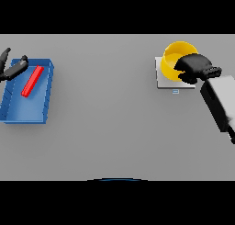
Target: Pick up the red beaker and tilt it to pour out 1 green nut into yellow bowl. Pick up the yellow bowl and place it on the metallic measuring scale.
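Head view, the only one: at the upper right of the frame the yellow bowl (176, 59) sits on the metallic measuring scale (170, 83), a pale square plate with a small display at its near edge. The right hand (196, 67) comes in from the right side and is on the bowl's right rim, its fingers curled over the wall, grasping it. Judging by that, the placing step looks as good as finished, with only the letting go left.

Over at the far left of the frame, the left hand (13, 69) hovers at the upper left corner of a blue tray (27, 113), fingers straight and released, holding nothing. Inside the tray lies a red piece (32, 81), long and flat on its side; it reads more like a bar than a beaker, and I can't settle which.

Handling call: the bowl looks rigid, smooth and light, so likely a bit slippery. The rim wall is the sensible hold, pinched inside and out and kept level.

The count: one bowl, one scale, one tray, one red piece. Green nuts seen: none, as the bowl's inside is partly hidden by the hand.
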Action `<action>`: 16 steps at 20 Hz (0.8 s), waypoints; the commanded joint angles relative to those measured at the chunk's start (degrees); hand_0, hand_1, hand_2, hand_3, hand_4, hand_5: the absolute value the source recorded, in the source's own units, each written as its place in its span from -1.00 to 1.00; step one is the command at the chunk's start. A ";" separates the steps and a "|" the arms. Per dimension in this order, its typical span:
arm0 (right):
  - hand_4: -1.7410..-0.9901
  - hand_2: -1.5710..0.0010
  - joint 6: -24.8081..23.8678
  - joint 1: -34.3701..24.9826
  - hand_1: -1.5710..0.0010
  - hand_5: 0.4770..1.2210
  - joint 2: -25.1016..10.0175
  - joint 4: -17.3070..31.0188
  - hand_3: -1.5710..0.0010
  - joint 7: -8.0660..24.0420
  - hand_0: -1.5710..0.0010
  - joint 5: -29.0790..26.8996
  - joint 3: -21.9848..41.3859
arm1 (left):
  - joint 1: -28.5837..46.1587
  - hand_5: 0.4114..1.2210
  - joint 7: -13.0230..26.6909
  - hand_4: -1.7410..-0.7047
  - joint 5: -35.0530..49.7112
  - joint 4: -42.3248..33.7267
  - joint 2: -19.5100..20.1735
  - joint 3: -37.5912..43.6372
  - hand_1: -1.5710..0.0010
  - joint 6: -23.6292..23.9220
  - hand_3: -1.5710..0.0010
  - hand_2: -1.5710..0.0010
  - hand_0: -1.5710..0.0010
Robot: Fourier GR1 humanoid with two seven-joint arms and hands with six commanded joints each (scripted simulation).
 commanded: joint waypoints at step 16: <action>-0.08 0.92 5.34 -0.46 0.90 -0.17 -0.10 0.39 0.93 2.44 0.90 -1.55 -0.53 | -0.29 -0.14 0.49 0.75 0.34 -0.30 -0.03 0.19 1.00 -0.04 1.00 1.00 1.00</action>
